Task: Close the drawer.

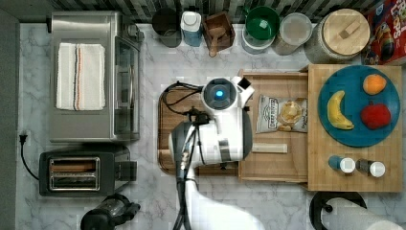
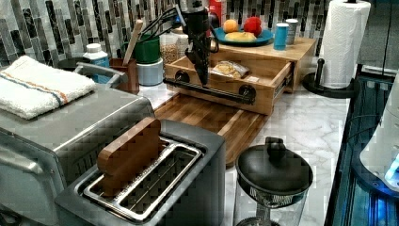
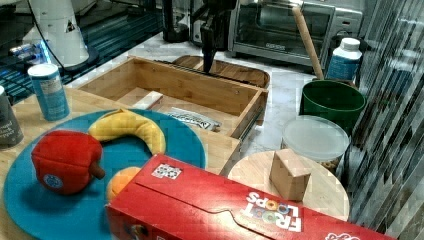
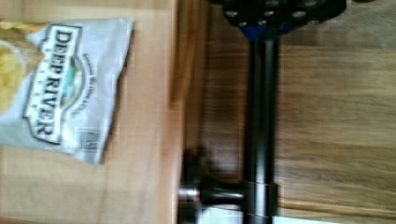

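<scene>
Left view: the gripper [image 2: 203, 77] points down at the black handle [image 2: 211, 90] on the front of the drawer [image 2: 263, 77], its tip at the bar; whether the fingers are spread or pressed together I cannot tell. The drawer stands pulled out from under the light-wood block [image 1: 355, 163] that carries the blue plate [image 1: 359, 105]. A chip bag [image 1: 281, 114] lies inside it. A dark board [image 2: 211, 117] lies on the counter below the handle.

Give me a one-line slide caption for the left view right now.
Gripper at the black handle bar of the open drawer, chip bag inside.
</scene>
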Controlling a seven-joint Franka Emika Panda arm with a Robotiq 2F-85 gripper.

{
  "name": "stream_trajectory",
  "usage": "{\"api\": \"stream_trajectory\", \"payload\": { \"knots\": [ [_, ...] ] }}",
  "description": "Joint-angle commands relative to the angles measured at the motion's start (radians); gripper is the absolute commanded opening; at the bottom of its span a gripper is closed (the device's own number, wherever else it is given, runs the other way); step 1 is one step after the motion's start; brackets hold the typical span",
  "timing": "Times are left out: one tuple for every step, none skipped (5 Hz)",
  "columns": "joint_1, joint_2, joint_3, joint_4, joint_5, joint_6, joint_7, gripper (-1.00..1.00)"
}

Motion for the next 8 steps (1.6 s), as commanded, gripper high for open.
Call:
{"api": "stream_trajectory", "payload": {
  "knots": [
    [-0.12, -0.029, -0.06, 0.022, 0.037, 0.0, -0.275, -1.0],
    [-0.147, -0.053, -0.07, 0.015, 0.017, 0.015, -0.293, -1.0],
    [-0.192, -0.01, -0.094, 0.072, 0.018, 0.021, -0.415, -1.0],
    [-0.228, 0.024, -0.114, 0.12, 0.04, 0.021, -0.507, -1.0],
    [-0.241, 0.048, -0.15, 0.171, 0.07, -0.009, -0.577, -1.0],
    [-0.273, 0.069, -0.165, 0.216, 0.103, -0.04, -0.63, -1.0],
    [-0.288, 0.099, -0.193, 0.274, 0.106, -0.071, -0.667, -1.0],
    [-0.307, 0.12, -0.22, 0.328, 0.117, -0.116, -0.699, -1.0]
  ]
}}
